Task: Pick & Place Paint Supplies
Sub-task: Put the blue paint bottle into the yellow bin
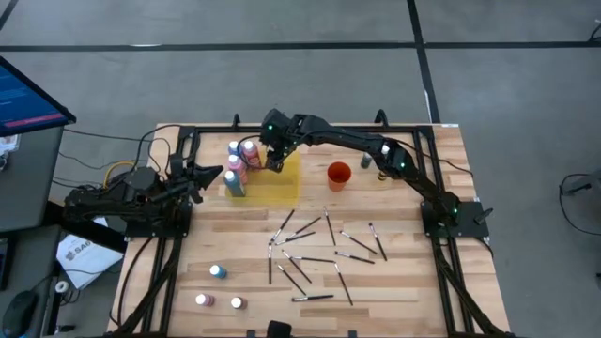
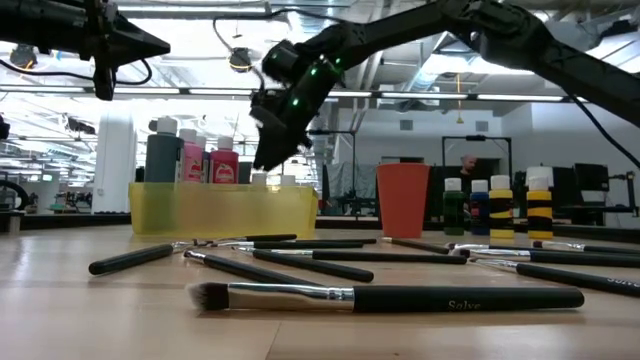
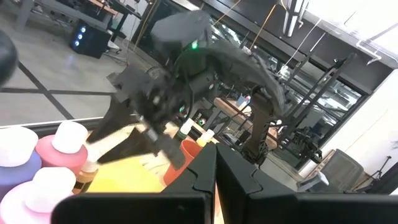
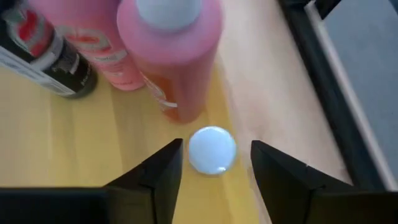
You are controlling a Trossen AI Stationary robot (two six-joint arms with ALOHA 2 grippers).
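**Right gripper open over bottle in yellow bin**

Wooden table (image 1: 394,282) nearest me holds scattered brushes (image 1: 315,253) plus three loose paint bottles (image 1: 218,271) along the near-left part. Farther back I see the yellow bin (image 1: 282,183) with a cluster of capped bottles (image 1: 237,164). My right gripper (image 4: 214,165) hangs over the bin, fingers spread either side of a small white-capped bottle (image 4: 212,149), not touching it. Left gripper (image 1: 208,176) waits closed beside the bin's left edge. Orange-red cup (image 1: 338,175) stands right of the bin.
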